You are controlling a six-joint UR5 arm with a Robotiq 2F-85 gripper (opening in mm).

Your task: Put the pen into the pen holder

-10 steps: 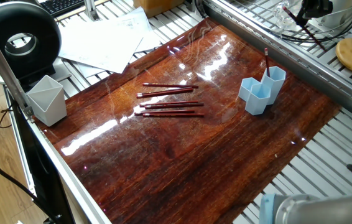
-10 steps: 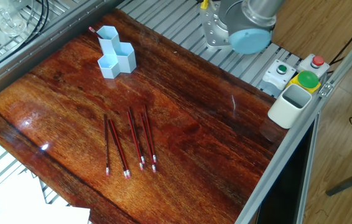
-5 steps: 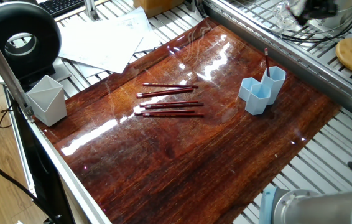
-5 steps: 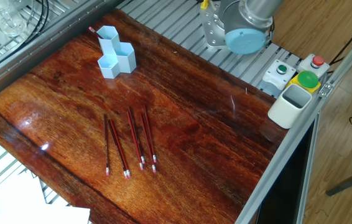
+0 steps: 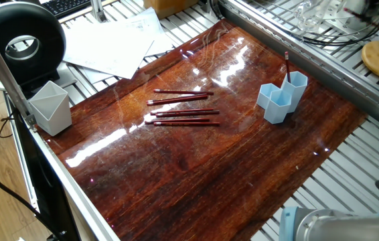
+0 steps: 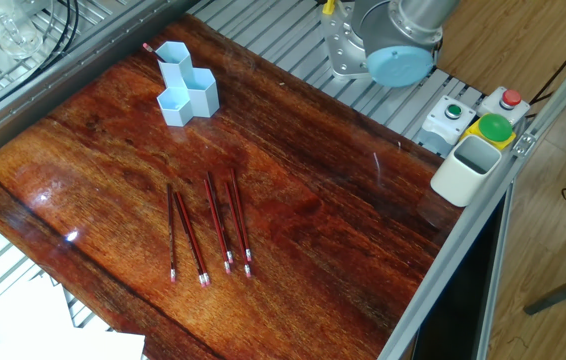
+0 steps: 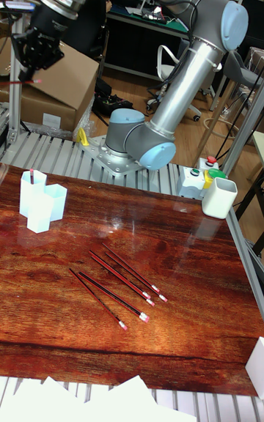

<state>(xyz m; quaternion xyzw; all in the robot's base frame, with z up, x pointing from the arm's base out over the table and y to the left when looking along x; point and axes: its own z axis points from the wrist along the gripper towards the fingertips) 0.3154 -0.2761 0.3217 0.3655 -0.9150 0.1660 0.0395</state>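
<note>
My gripper is high up in the air, well above the table. It is pinching a red pen, which lies flat across my fingers and sticks out to one side (in one fixed view this part is only a blur, so I go by the tall view). The blue holder stands far below, near the back corner of the table. One more pen, the standing pen, is already in the holder's tallest tube, leaning a little. Several loose pens lie side by side in the middle of the table, well apart from the holder. A pale cup sits on a corner of the table, near the coloured buttons.
</note>
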